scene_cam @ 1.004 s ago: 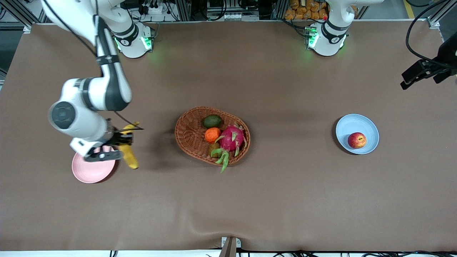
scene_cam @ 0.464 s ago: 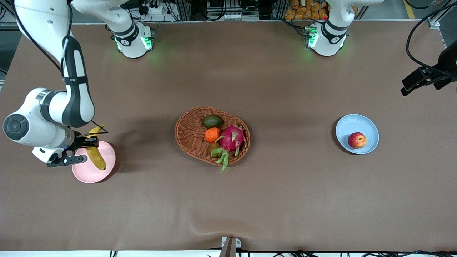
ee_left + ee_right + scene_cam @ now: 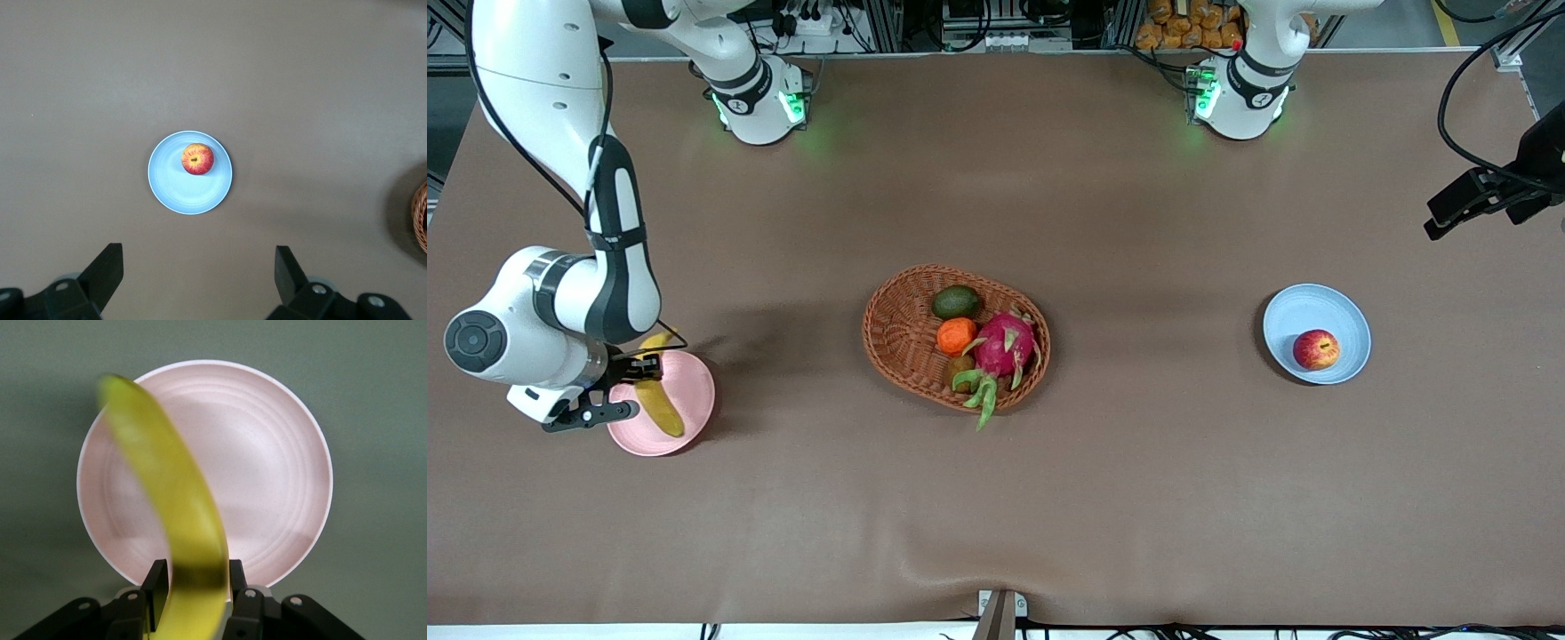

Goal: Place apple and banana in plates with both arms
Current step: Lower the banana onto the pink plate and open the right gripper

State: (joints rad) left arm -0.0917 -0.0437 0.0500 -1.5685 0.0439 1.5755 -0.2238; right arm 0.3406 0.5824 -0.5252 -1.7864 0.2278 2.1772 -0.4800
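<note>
My right gripper is opening to let go of the yellow banana just over the pale pink plate. In the right wrist view the banana runs from between my fingers across the pink plate. The red apple lies in the pale blue plate toward the left arm's end. My left gripper waits in the air past that plate, at the table's end. It is open and empty, looking down on the apple and the blue plate.
An oval brown wicker basket stands mid-table. It holds a pink dragon fruit, an orange tangerine and a dark green avocado. The basket's edge shows in the left wrist view.
My right arm has carried the banana from beside the pink plate to over it, toward the right arm's end, and lowered it. The left arm has barely moved.
</note>
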